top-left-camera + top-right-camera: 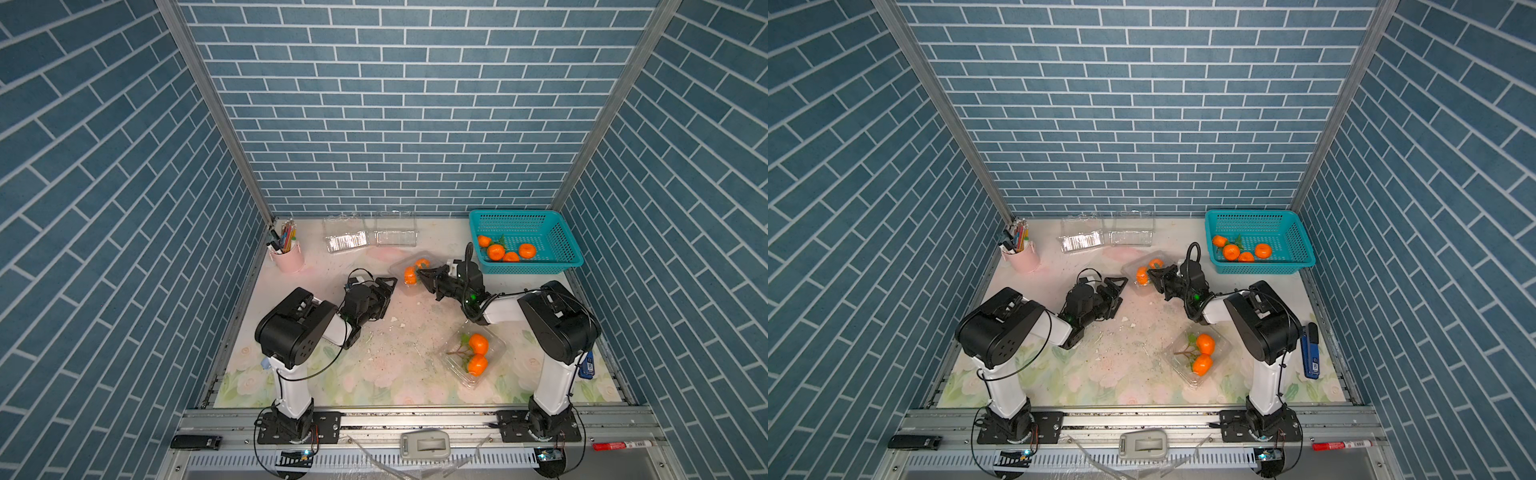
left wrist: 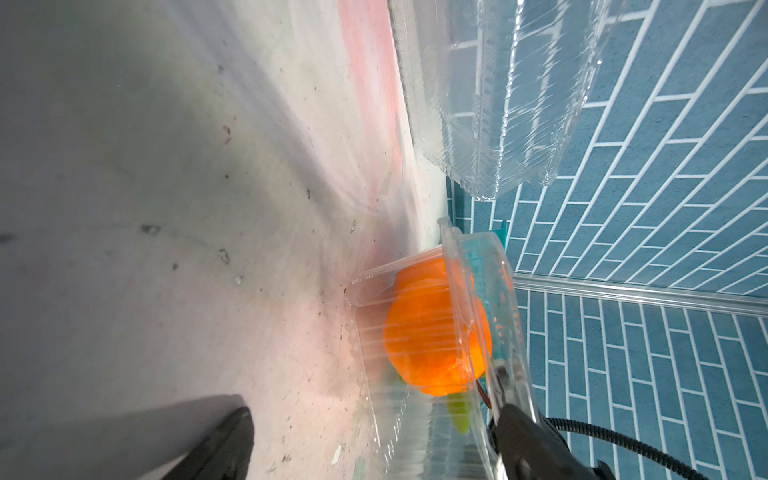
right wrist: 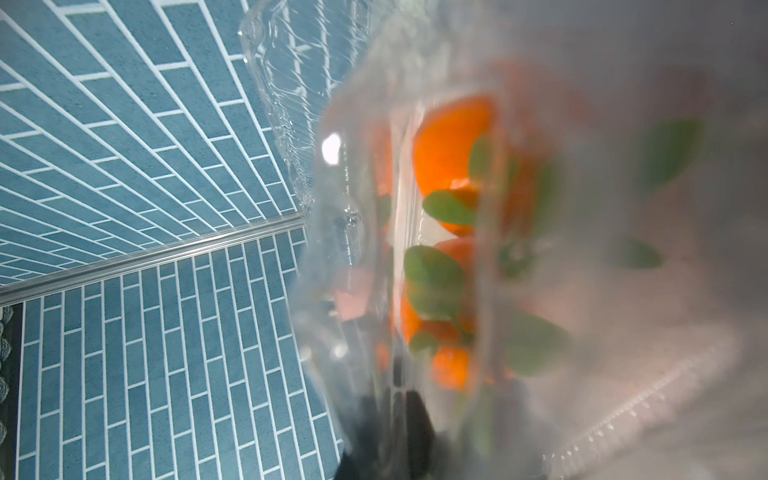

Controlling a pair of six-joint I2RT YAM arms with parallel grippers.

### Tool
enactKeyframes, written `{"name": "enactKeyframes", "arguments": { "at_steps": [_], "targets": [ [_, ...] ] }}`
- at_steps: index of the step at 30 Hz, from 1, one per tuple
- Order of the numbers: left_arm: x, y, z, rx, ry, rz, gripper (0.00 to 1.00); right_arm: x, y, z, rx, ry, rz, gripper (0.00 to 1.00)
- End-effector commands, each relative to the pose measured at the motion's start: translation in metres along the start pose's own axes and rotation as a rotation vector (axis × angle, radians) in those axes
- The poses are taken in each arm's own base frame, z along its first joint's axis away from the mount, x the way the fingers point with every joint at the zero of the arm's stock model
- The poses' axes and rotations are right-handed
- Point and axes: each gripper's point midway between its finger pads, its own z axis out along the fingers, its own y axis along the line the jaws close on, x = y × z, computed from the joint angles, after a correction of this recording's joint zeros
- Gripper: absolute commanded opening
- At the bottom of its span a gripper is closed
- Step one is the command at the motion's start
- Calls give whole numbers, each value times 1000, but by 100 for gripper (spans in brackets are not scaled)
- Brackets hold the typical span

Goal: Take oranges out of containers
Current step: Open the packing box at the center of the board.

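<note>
- Blue brick-print walls box in a flower-print tabletop [image 1: 374, 382], scuffed and littered with crumbs.
- Two oranges [image 1: 410, 275] sit in the middle clamshell box [image 1: 409, 291]. A second pair [image 1: 478, 344], joined by a brown twig [image 1: 457, 352], lies in the front clamshell box [image 1: 494, 345]. Four basket oranges [image 1: 496, 252] rest in the teal basket [image 1: 523, 224]. Two empty clamshell boxes [image 1: 345, 239] stand by the back wall.
- The right gripper [image 1: 422, 275] is pinched tight, apparently on the middle box's raised lid rim. The left gripper [image 1: 390, 286] hovers just beside that box, jaws apart and empty.
- The thin clear plastic looks light and springy, so the box will likely skid unless pinned. The fruit is smooth and round, so the twig looks the surer hold.
- Plastic against the lens blurs the right wrist view, so the exact fingertip contact is unclear. Whether the front box is latched, I cannot tell.
</note>
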Motion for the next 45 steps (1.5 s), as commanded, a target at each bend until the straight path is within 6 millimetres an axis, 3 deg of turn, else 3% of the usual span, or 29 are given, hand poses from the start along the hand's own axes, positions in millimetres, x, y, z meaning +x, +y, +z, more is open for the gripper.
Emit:
{"name": "enactKeyframes", "arguments": {
  "at_steps": [1,16,36,45],
  "targets": [
    [4,57,-4,-176,-2,-26,93,8,7,-1,-20,14,23,15],
    [3,57,-8,-183,-11,-32,93,9,12,3,-66,14,60,13],
    [3,55,-8,-184,-13,-21,93,38,3,9,-34,89,61,13],
    [7,56,-8,-192,-5,-14,93,41,14,14,-52,96,65,13]
  ]
}}
